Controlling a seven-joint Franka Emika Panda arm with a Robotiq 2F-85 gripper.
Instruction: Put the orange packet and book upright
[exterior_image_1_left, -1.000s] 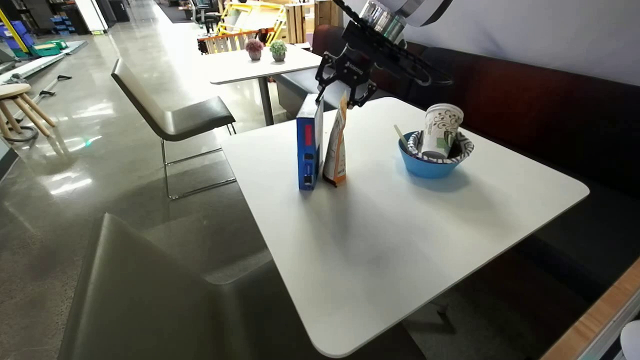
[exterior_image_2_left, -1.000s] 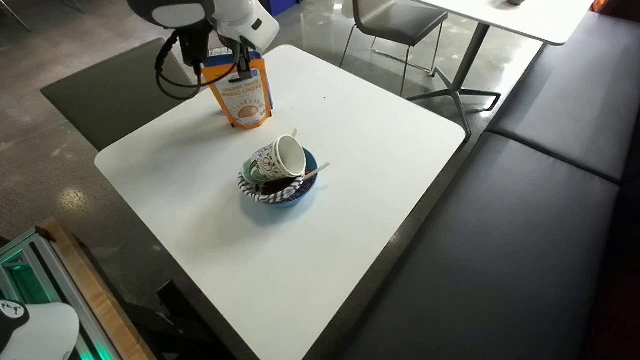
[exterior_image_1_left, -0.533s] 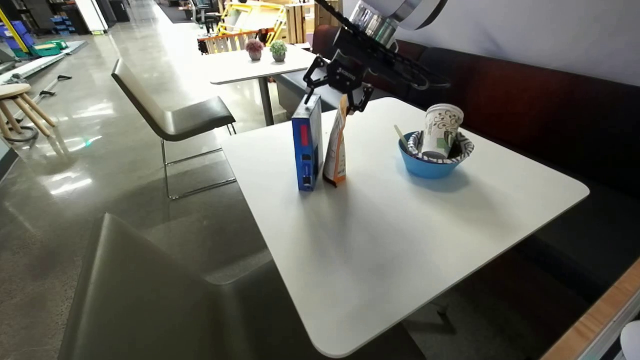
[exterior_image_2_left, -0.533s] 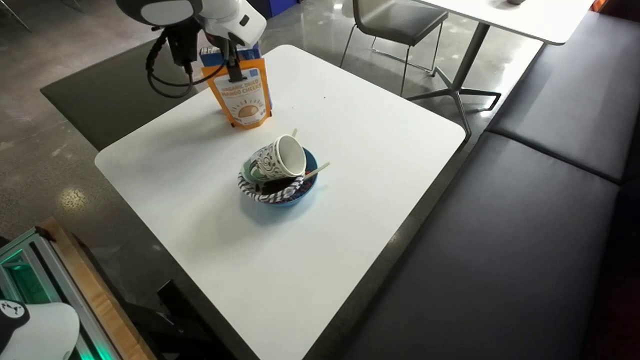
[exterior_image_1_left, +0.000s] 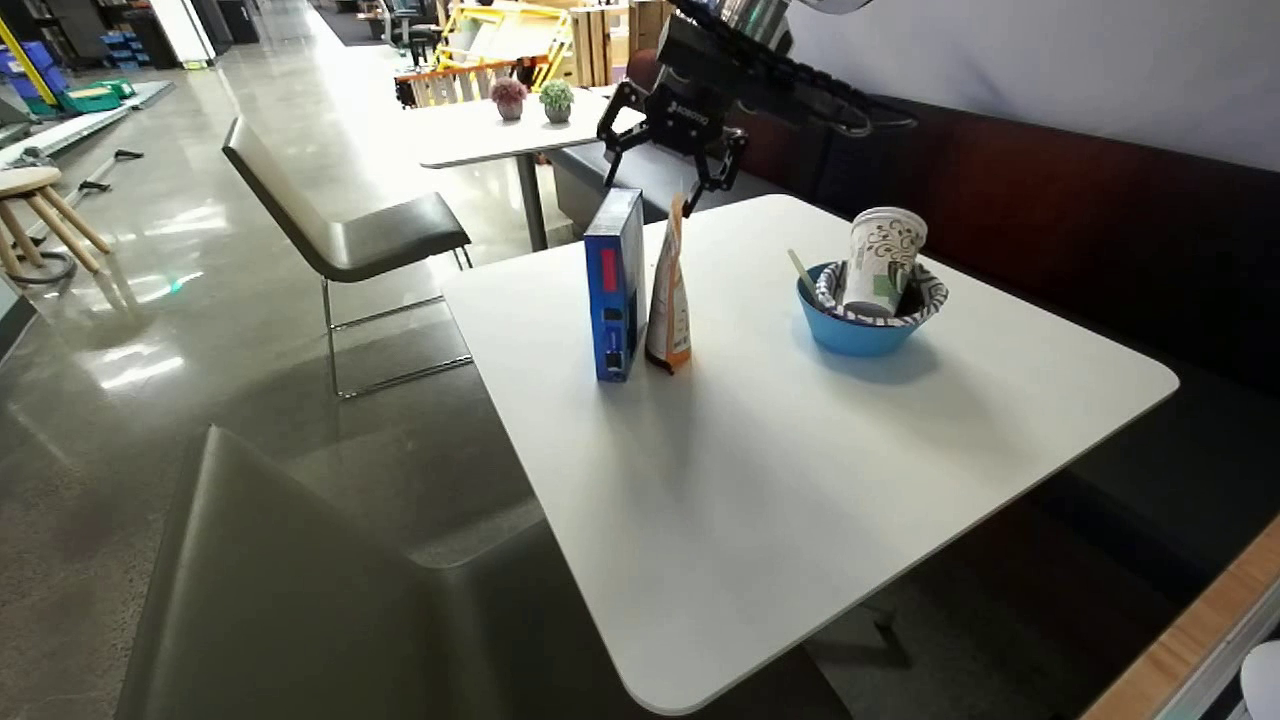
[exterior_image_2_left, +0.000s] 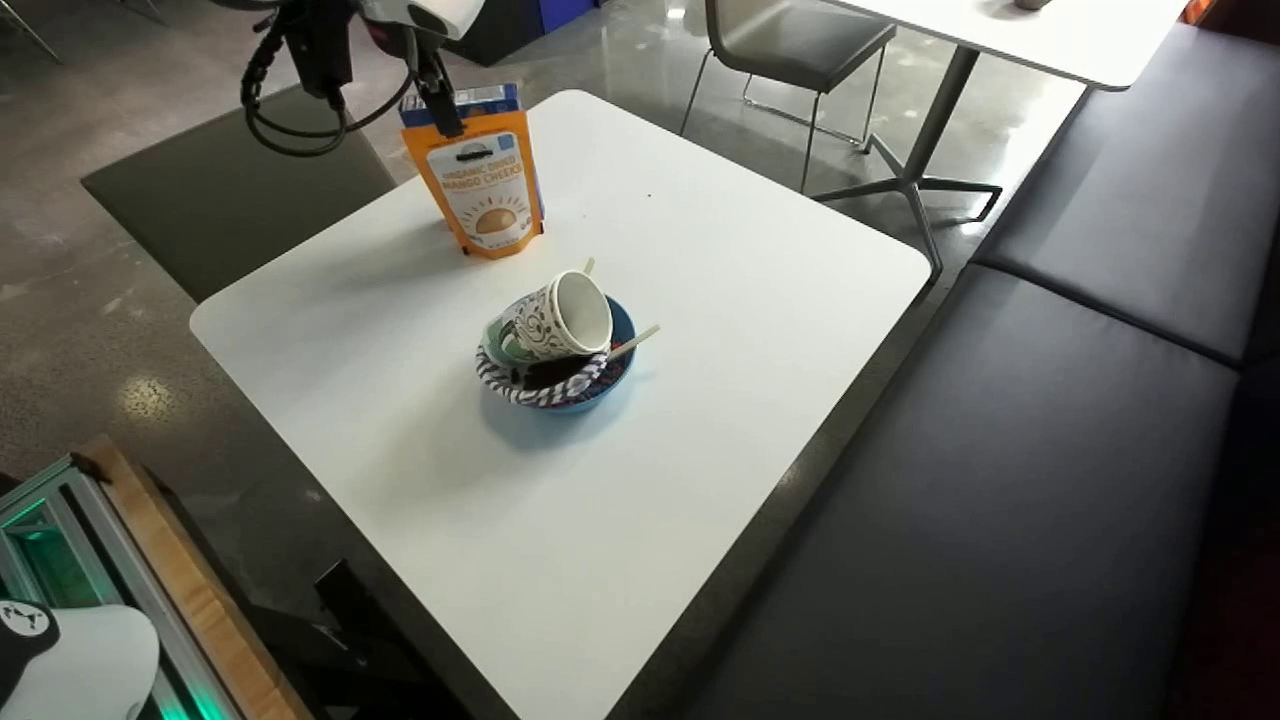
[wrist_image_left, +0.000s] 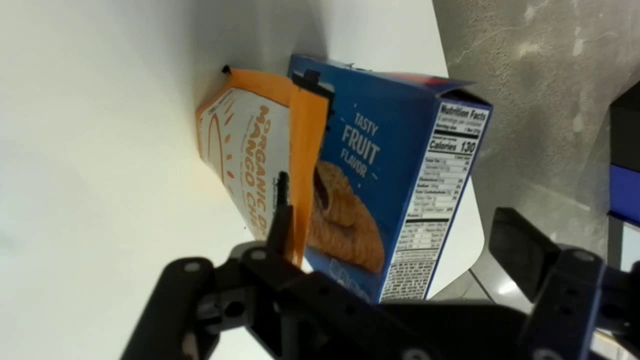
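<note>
The orange packet (exterior_image_1_left: 670, 320) stands upright on the table, its top leaning slightly toward the book. Its whitish face shows in an exterior view (exterior_image_2_left: 485, 200) and the wrist view (wrist_image_left: 245, 145). The book (exterior_image_1_left: 611, 300) is a blue box with a printed nutrition panel. It stands upright close beside the packet, and in an exterior view (exterior_image_2_left: 500, 92) the packet mostly hides it. My gripper (exterior_image_1_left: 649, 198) is open at their tops. In the wrist view its fingers (wrist_image_left: 397, 220) are spread, one by the packet's top edge, one past the book's outer side. Nothing is held.
A blue bowl (exterior_image_1_left: 860, 335) with a patterned paper cup (exterior_image_1_left: 884, 262) and a striped paper bowl stands on the white table (exterior_image_1_left: 760, 560). The book stands near the table's edge. Chairs (exterior_image_1_left: 300, 580) and a dark bench (exterior_image_2_left: 1000, 500) flank the table.
My gripper has opened wider, shifted toward the book's side and risen. The book's top has shifted slightly away from the packet. The packet's top has tipped slightly toward the book.
</note>
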